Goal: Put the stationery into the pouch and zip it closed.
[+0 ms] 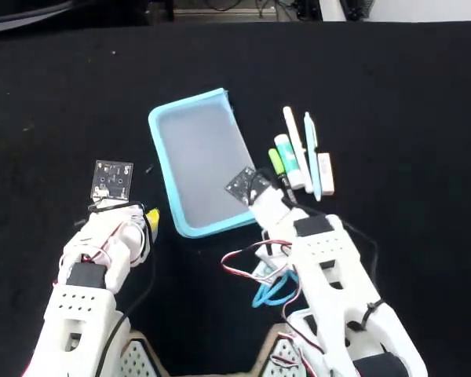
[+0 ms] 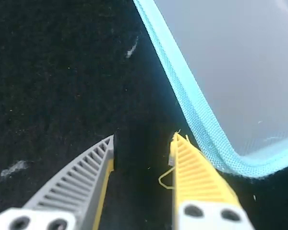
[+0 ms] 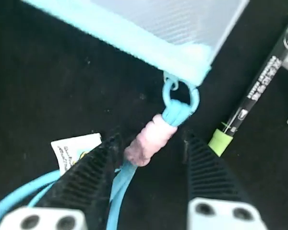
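Two pincers sit low over the black table (image 1: 55,86), one at each near corner of the pouch. The left pincer (image 1: 147,224) (image 2: 143,143) has its grey and yellow fingers apart, with bare dark cloth between them. The pouch (image 1: 198,157) (image 2: 240,72) lies flat just beside its yellow finger (image 2: 197,182), the pale blue mesh border close to that fingertip; whether they touch cannot be told. Whether the zip is open cannot be told either.

The right pincer (image 1: 251,188) (image 3: 151,139) sits at the pouch's (image 3: 173,24) other near corner, its black fingers spread. Between them lies the pink-wrapped part of a blue cord (image 3: 146,141) (image 1: 271,290), tied to the zip ring (image 3: 181,93) that hangs from the pouch corner just ahead of the fingertips. Neither finger presses on the wrap. A white label (image 3: 77,148) lies against one finger.

Beyond this pincer's outer finger, just beside it, lies a black marker (image 1: 276,162) (image 3: 252,98) with a green end. Farther out lie a green-and-white stick (image 1: 289,161), a white pen (image 1: 296,141), a blue pen (image 1: 312,153) and a small white piece (image 1: 325,173), all on the table outside the pouch.
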Available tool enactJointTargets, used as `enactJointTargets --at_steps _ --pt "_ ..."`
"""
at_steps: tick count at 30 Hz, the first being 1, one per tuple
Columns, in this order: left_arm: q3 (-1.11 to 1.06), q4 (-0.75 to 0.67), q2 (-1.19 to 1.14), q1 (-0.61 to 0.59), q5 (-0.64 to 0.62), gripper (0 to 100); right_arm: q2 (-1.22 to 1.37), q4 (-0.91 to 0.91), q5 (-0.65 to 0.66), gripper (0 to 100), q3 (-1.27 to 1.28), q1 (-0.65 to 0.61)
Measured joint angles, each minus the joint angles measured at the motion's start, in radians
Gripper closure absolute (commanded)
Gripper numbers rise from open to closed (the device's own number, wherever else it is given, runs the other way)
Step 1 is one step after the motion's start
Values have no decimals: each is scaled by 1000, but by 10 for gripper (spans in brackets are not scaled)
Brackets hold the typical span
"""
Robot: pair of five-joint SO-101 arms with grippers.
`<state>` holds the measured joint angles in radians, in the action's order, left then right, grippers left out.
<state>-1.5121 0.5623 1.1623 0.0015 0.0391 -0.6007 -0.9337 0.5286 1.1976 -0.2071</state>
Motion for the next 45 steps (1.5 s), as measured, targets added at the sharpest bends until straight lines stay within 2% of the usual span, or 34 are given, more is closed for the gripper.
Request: enactJointTargets --at_steps 4,8,10,14,21,29,37,45 --pt "0 0 0 0 0 808 55 63 -112 794 -5 2" --pt "0 0 0 0 0 808 144 83 -140 796 -9 0" --pt "0 0 0 0 0 808 172 84 -141 835 -23 0" --pt "0 0 0 0 0 808 196 86 -144 994 -48 6" --pt "0 0 0 0 0 808 219 109 -144 988 -106 21" --pt "0 -15 0 0 0 808 212 29 11 988 -276 77" --pt "0 -98 0 60 0 808 -35 -8 28 988 -305 61" --pt "0 -101 0 92 0 808 -391 -104 29 988 -305 -149"
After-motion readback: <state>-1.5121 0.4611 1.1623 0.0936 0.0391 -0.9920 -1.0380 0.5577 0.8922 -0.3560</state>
